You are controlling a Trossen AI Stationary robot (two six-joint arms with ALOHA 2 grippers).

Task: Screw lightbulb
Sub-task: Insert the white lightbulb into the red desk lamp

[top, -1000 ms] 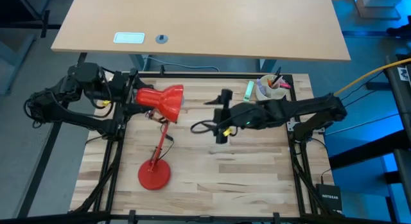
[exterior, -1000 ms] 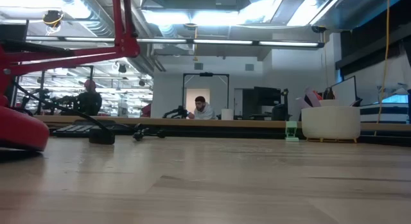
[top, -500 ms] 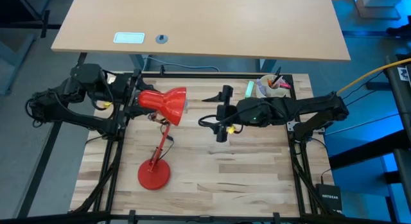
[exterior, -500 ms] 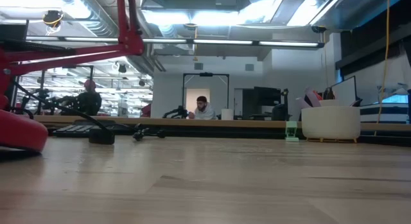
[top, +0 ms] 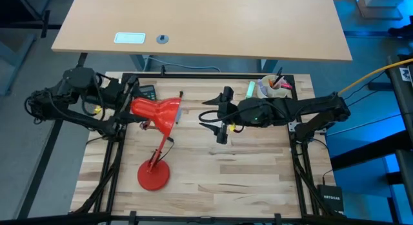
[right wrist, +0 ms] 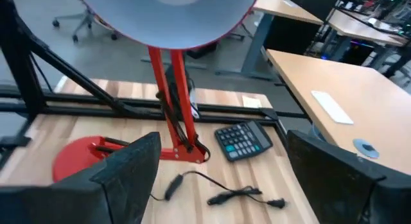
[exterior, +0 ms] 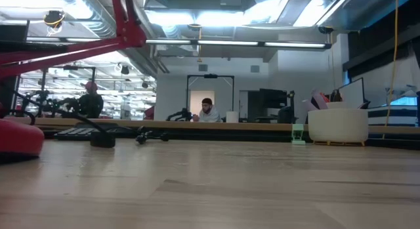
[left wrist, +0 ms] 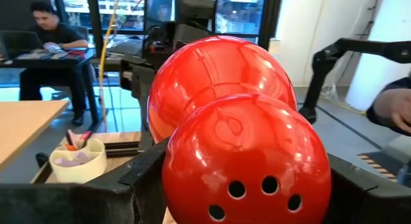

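While left hand [top: 128,106] grips, lamp shade [top: 158,113] glossy red.

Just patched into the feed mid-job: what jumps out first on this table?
The red desk lamp dominates: its round base sits on the near-left of the wooden table, and its glossy shade is held up by the left claw. The right claw hovers open mid-table, facing the shade's mouth with nothing in it. A white cup of pens stands at the far-right corner.

Both arms are showing matte black, jointed links with black cables looping alongside. Small yellow tags are sitting near each wrist, and the right arm [top: 284,110] is glowing a tiny green light.
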